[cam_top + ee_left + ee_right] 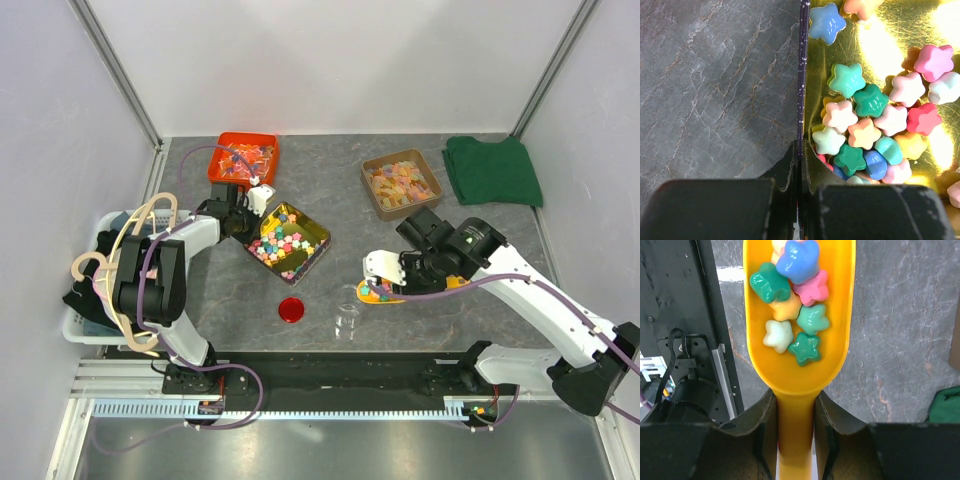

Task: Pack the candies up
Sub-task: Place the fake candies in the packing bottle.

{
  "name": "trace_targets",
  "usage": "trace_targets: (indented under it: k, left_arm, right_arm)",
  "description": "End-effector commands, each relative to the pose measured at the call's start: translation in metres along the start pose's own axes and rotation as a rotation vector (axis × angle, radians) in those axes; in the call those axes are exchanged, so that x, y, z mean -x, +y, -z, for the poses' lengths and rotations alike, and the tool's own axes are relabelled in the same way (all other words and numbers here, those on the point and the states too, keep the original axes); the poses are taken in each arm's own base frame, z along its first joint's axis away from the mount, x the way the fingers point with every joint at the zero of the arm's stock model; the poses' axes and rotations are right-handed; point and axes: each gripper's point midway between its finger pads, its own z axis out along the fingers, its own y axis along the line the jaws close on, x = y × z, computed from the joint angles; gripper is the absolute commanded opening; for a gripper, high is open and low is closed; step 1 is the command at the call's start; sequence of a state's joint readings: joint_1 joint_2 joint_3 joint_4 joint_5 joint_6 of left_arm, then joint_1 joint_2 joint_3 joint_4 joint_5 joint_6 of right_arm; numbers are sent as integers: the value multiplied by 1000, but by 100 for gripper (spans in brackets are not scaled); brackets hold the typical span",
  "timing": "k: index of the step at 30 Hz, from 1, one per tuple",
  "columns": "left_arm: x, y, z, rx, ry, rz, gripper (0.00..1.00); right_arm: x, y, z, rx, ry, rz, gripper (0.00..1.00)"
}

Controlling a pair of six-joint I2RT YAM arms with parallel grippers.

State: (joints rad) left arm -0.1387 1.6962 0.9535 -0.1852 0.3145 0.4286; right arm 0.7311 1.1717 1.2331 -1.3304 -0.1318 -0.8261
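Left gripper (246, 228) was closed down on the back-left wall of the gold tray (318, 236). In the left wrist view its jaws were pinched to a thin slit with the dark tray rim (802, 75) clamped between them. Most star-shaped candies (285, 243) lay loose in that tray in mixed colours: green, blue, pink, white, orange and yellow. In the left wrist view they were heaped just inside the gripped wall (865, 125).

Right gripper (400, 287) held a yellow scoop (388, 295) by its handle, and its fingers (760, 425) were pressed against both sides of the handle. The scoop bowl (795, 375) pointed away from the wrist and carried a small load of the candies (795, 300), roughly eight, in blue, pink, green, white and orange. The scoop hung over the grey table (450, 330), just beside a clear cup (347, 320), with its tip towards the cup. I couldn't tell whether the scoop and cup touched.

A red lid (291, 309) lay flat on the table left of the cup, apart from it. An orange-red tray (243, 157) of wrapped sweets sat behind the gold tray. A brown tray (402, 183) of flat gummies sat at the far right-centre, with a folded green cloth (492, 170) just beside it. A white basket (80, 330) sat at the left edge.
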Motion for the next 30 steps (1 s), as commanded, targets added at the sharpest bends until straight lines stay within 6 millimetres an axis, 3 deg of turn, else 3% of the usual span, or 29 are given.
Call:
trace_targets:
  k: [1,8,30]
  left_arm:
    - [29,10,3,16,-79,-25,2]
    - [26,9,1,4,-75,-22,2]
    - [25,8,-1,-3,-67,-17,2]
  right_arm:
    - [9,-11,10,-40,13,15,0]
    - [20,-17,11,-48,18,32,0]
    - [18,-16,6,-56,135,115,0]
